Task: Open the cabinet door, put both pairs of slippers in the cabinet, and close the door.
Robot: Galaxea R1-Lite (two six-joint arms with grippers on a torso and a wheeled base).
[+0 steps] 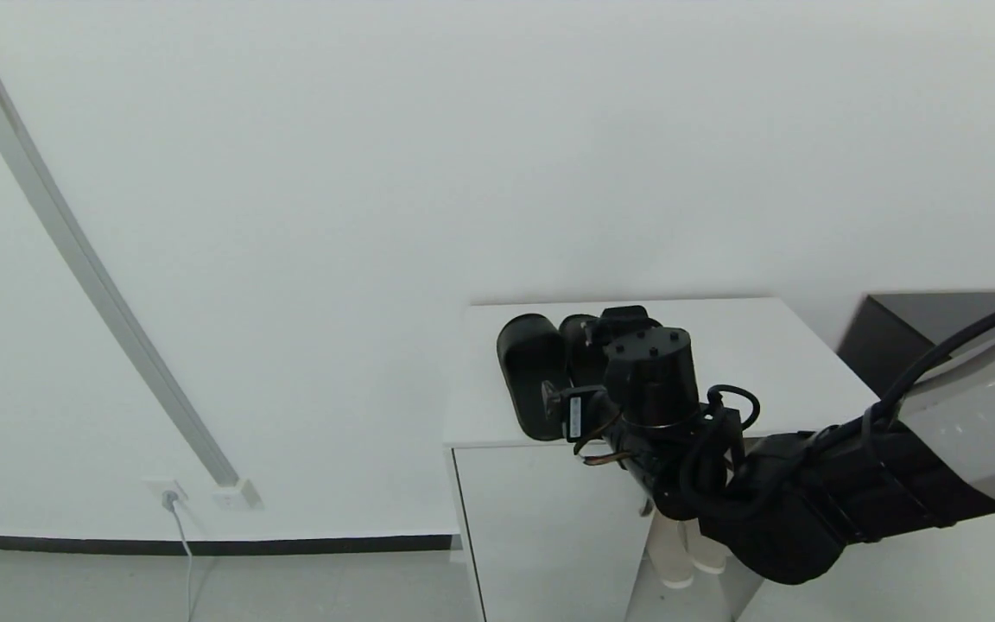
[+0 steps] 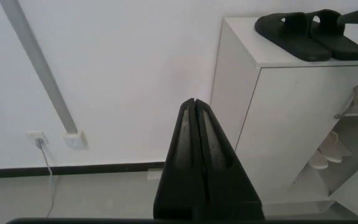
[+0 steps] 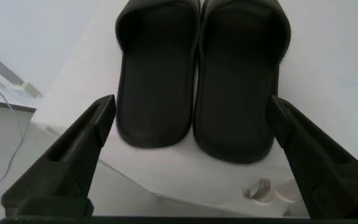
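Two black slippers (image 3: 160, 74) between fingers of wide-spread right pincer (image 3: 191, 106), untouched.

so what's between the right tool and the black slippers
Nothing: in the right wrist view the open right tool has its fingers flanking the black slippers at the heels, with just bare cabinet top in the gaps.

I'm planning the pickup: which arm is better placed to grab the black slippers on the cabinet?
Right: the right end effector is open, close up on the black slippers atop the cabinet; the left end effector is shut, off to the cabinet's side.
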